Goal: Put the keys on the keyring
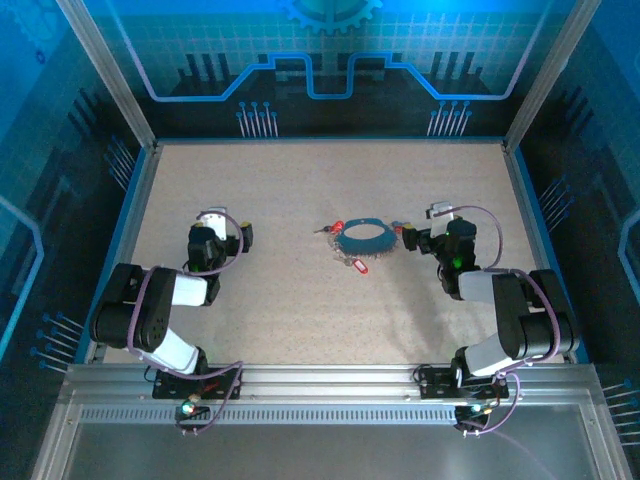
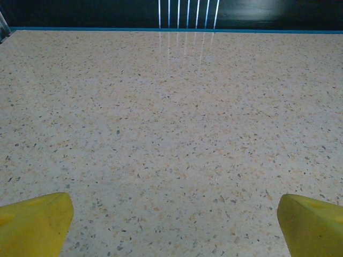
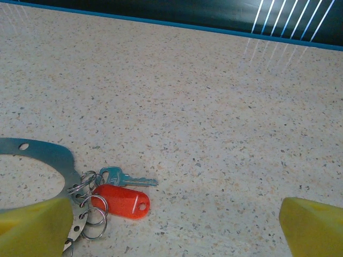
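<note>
**Both tools wide, keyring unheld at counter centre**

At the left, the left tool [image 2: 174,225] is seen spread wide with nothing between its fingers, parked over bare counter [image 1: 280,290] and well apart from the task items. At the centre, the keyring [image 1: 345,238] is laid flat on the counter, and red-headed keys [image 1: 360,265] are scattered just beside its edge. In the right wrist view, a red-tagged key [image 3: 122,201] is seen next to the loop's band, with small split rings [image 3: 91,211] bunched between them. Whether that key is already threaded cannot be told. At the right, the right tool [image 3: 171,227] is also held wide and empty, aimed at the loop's near side, with one fingertip [image 3: 32,225] right over the band.

Risks, as judged:
- The band or split rings could be pinched together with the key, since all are crowded at that fingertip.
- The flat key could be skidded away rather than lifted, given its thin profile on the smooth counter.
- The loop could be dragged or folded, since it is pinned by nothing while the left tool is far off.
</note>
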